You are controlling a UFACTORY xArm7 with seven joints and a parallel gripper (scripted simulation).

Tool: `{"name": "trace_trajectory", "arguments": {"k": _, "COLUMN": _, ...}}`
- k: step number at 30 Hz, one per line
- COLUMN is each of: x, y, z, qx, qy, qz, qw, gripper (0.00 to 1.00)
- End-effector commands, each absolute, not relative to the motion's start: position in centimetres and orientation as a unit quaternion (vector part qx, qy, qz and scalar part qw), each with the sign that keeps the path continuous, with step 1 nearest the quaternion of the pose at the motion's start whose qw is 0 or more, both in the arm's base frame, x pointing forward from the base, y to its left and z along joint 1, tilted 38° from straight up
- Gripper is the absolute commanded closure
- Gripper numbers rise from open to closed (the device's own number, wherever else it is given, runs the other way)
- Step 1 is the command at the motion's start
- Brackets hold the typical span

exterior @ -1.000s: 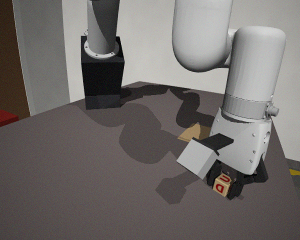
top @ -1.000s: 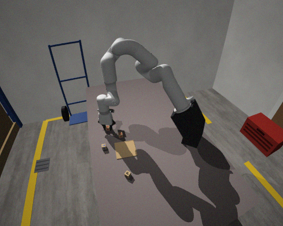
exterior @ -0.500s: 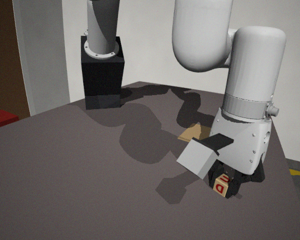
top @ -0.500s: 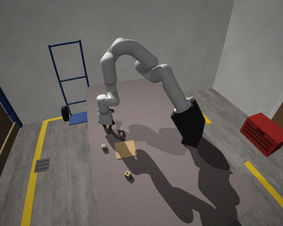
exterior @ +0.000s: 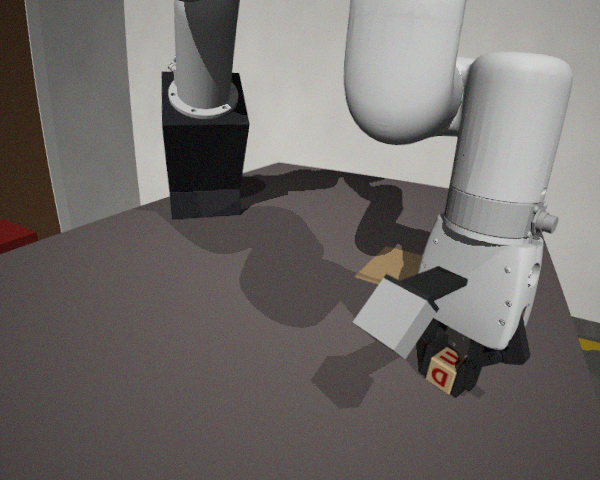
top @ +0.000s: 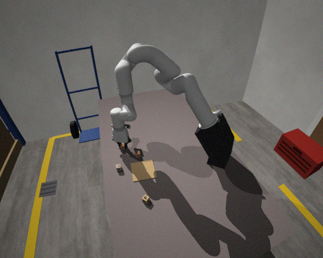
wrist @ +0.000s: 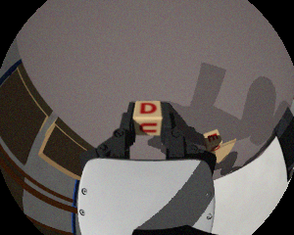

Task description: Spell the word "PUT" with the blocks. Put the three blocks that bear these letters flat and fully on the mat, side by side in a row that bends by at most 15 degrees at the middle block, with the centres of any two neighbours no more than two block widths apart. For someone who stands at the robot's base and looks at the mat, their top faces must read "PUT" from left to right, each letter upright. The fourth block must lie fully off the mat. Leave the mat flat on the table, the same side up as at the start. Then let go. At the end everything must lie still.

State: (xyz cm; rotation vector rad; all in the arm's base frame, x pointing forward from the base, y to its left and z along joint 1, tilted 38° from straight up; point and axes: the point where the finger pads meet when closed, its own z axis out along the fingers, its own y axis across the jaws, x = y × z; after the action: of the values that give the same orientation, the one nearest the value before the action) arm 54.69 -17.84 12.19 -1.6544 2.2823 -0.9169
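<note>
Clamped between the fingers of the pincer (top: 123,147) (exterior: 449,373) (wrist: 148,112), the U block (top: 122,145) (exterior: 441,375) (wrist: 148,117) sits off the mat (top: 145,169) (exterior: 387,266) (wrist: 226,150), its U face up and a red D on one side. Near it, just beside the mat, lies a red-lettered block (top: 138,152) (wrist: 212,139), its visible letter apparently an E. Farther out on the table (top: 128,222) (exterior: 186,361) (wrist: 113,59), a blue-lettered block (top: 118,167) and the P block (top: 145,198) rest apart, both off the mat.
</note>
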Motion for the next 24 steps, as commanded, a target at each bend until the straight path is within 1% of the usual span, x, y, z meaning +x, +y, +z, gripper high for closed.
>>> {"name": "trace_trajectory", "arguments": {"k": 1, "x": 54.8, "y": -17.8, "z": 12.3, "qx": -0.556, "qy": 0.767, "qz": -0.309, "qw": 0.090, "gripper": 0.73}}
{"name": "trace_trajectory", "arguments": {"k": 18, "x": 54.7, "y": -17.8, "z": 12.3, "qx": -0.556, "qy": 0.767, "qz": -0.309, "qw": 0.090, "gripper": 0.73}}
{"name": "trace_trajectory", "arguments": {"k": 24, "x": 53.6, "y": -16.9, "z": 14.3, "qx": -0.556, "qy": 0.767, "qz": -0.309, "qw": 0.090, "gripper": 0.73}}
